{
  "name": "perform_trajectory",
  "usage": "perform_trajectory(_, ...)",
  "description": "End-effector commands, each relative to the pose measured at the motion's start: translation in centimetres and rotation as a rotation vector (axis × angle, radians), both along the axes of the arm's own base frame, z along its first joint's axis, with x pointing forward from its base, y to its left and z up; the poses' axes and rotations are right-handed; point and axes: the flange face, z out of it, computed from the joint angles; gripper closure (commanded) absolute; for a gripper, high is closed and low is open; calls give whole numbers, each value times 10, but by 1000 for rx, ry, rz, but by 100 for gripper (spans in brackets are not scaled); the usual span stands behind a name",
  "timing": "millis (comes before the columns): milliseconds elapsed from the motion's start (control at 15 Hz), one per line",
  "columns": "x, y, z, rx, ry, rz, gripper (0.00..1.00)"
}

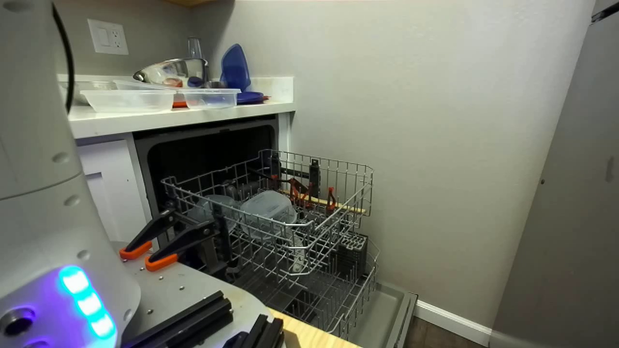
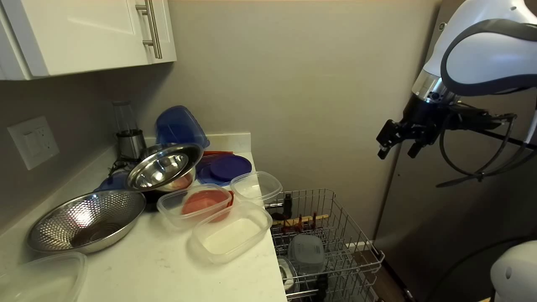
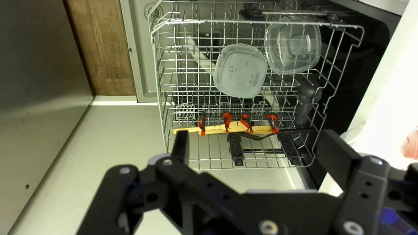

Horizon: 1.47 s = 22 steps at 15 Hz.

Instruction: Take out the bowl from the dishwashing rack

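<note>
The bowl (image 3: 242,72), pale, whitish and translucent, sits upside down in the upper dishwashing rack (image 3: 202,21) in the wrist view. It also shows in both exterior views (image 1: 270,209) (image 2: 307,253), behind the wires of the rack (image 1: 285,223) (image 2: 360,230). A clearer translucent container (image 3: 293,47) lies beside it, nearer the dishwasher opening. My gripper (image 2: 397,152) is open and empty, high above the rack and off to its side in an exterior view. In the wrist view the gripper's fingers (image 3: 256,138) are wide apart, with nothing between them.
Something yellow and wooden held by red-tipped clips lies along one rack side. The counter (image 2: 138,268) beside the rack holds clear containers (image 2: 233,235), a colander (image 2: 88,222) and metal bowls (image 2: 163,170). A wall (image 2: 314,105) and a grey door-like panel (image 2: 453,201) border the space.
</note>
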Motion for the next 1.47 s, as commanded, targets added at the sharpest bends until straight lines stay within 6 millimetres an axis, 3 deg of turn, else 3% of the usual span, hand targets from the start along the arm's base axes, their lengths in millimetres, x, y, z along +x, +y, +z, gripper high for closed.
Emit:
perform_trajectory(0, 0, 0, 0, 0, 1, 0, 0)
perform_trajectory(133, 9, 7, -1, -8, -1, 6, 0)
perform_trajectory(267, 28, 27, -4, -8, -17, 39, 0)
perform_trajectory(600, 83, 103, -32, -57, -93, 90, 0)
perform_trajectory(867, 119, 145, -46, -75, -105, 60, 0)
perform_trajectory(1067, 133, 151, -56, -92, -98, -21, 0)
perform_trajectory(1400, 142, 120, -95, -32, -66, -196, 0)
